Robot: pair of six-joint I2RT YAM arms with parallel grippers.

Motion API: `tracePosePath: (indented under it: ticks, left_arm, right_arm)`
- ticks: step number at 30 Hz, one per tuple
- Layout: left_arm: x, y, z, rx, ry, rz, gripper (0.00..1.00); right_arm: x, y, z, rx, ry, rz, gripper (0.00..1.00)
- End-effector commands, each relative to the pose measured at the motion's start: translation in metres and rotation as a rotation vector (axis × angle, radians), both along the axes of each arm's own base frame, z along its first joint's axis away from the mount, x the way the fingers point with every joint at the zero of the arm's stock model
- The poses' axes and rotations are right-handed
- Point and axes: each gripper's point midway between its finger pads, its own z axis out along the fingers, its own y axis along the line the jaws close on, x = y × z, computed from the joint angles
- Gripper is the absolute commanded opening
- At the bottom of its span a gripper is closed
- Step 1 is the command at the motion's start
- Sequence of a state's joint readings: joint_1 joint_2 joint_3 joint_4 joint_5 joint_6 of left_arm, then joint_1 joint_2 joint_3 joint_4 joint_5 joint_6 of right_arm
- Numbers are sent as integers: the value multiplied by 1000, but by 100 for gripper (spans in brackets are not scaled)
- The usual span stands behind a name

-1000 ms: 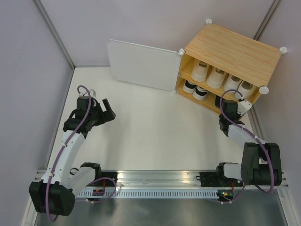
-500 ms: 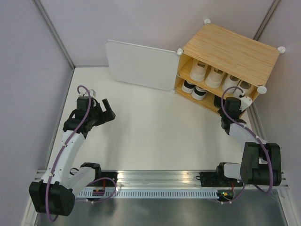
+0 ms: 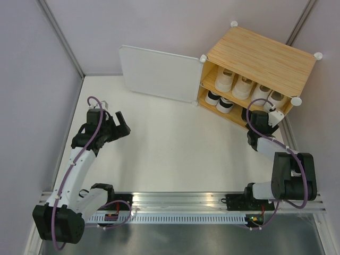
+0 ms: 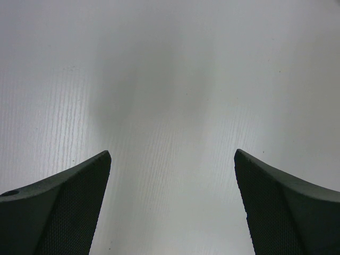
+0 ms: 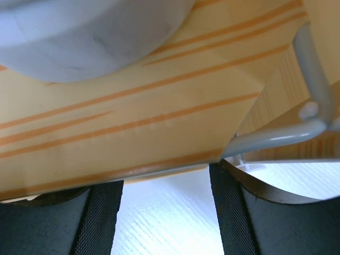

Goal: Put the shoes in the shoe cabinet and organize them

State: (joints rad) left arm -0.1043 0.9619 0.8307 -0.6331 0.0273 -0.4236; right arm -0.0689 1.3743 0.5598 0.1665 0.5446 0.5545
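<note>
The shoe cabinet [image 3: 260, 56] stands at the far right with its white door [image 3: 156, 71] swung open to the left. Several white and cream shoes [image 3: 241, 86] line its upper shelf. White shoes with black trim [image 3: 219, 101] sit at the lower left. My right gripper [image 3: 272, 118] is at the lower shelf's right end. In the right wrist view it [image 5: 164, 180] is open over white floor with nothing between its fingers, under the wooden shelf [image 5: 133, 117] and a white shoe sole [image 5: 79, 32]. A dark curved rim [image 5: 276, 186] lies beside the right finger. My left gripper [image 3: 123, 127] [image 4: 172, 154] is open over bare table.
A grey metal frame rod [image 5: 313, 79] of the cabinet runs just right of my right fingers. Grey walls close in the table on the left, back and right. The open door stands out over the table's back middle.
My right gripper's jaws have widened, and its wrist has shifted a little at the cabinet's lower right. The left arm has not moved.
</note>
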Motion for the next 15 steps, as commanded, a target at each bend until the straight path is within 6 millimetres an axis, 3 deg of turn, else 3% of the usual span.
tracePosePath:
  ticks: [1, 7, 15]
  left_arm:
    - [5, 2, 7, 28, -44, -17, 100]
    - [5, 3, 6, 31, -41, -16, 100]
    - [6, 3, 6, 31, -43, -18, 100]
  right_arm:
    - [10, -22, 14, -23, -76, -131, 69]
    - [17, -26, 13, -59, -68, -111, 58]
    - [23, -20, 13, -120, -20, 12, 22]
